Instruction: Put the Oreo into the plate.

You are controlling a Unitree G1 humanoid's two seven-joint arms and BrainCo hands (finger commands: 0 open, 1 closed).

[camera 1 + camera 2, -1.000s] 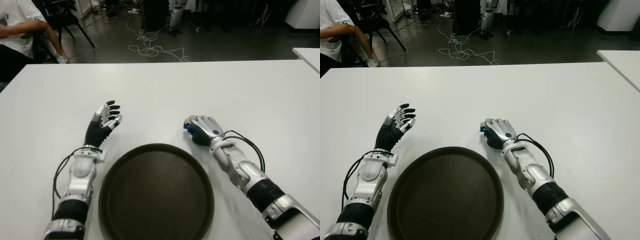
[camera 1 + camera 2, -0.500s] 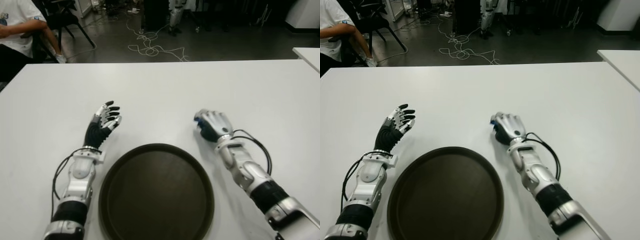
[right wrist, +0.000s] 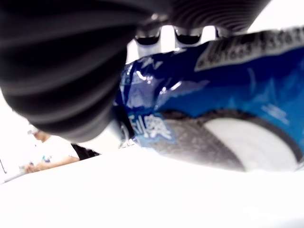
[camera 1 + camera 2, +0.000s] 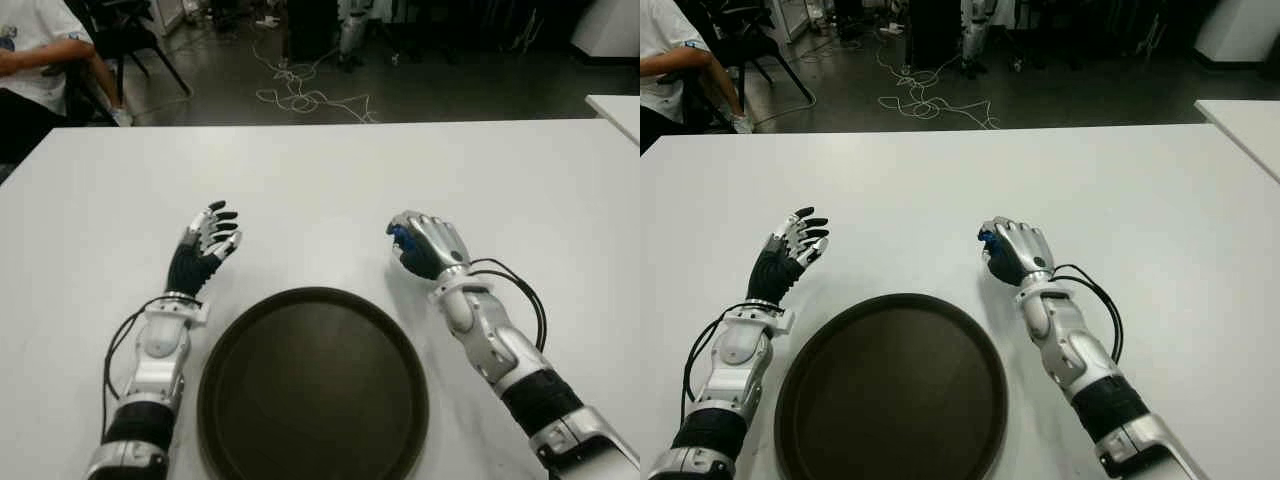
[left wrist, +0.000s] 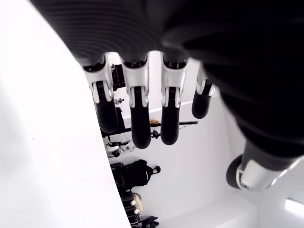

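Oreo (image 3: pixel 209 109) clamped in right hand (image 4: pixel 428 245) beyond plate (image 4: pixel 313 385); left hand (image 4: pixel 205 248) spread.

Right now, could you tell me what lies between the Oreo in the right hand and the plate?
Only bare white table separates the Oreo, gripped in the right hand, from the plate, in both eye views.

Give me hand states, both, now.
Left hand: open, fingers spread, holding nothing, left of the plate.
Right hand: shut on the Oreo packet, beyond the plate's right rim.
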